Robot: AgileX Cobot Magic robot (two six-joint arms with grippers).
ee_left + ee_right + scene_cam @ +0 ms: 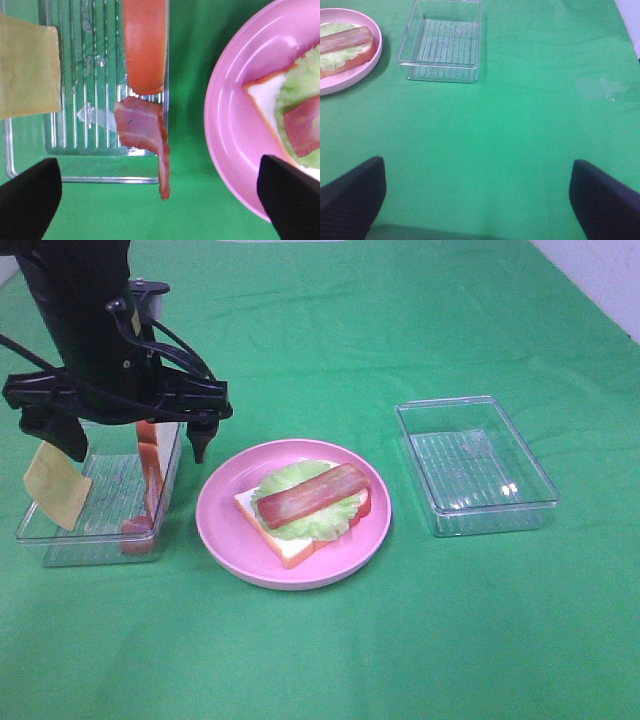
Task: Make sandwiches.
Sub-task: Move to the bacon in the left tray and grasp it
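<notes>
The left gripper (pixel 130 445) hangs over the left clear tray (pixel 85 550), jaws spread wide and gripping nothing. In that tray an upright bread slice (pixel 150 465) stands on edge. A loose bacon strip (pixel 142 127) droops across the rim, and the yellow cheese square (pixel 55 485) leans tilted at the outer end. On the pink plate (pixel 225 530) a flat bread slice (pixel 290 545) carries the lettuce leaf (pixel 290 480) and a second bacon strip (pixel 312 492) (stacked in that order). The right gripper (pixel 477 205) is released too, empty above the green cloth (pixel 520 125), near the right clear tray (pixel 490 518).
</notes>
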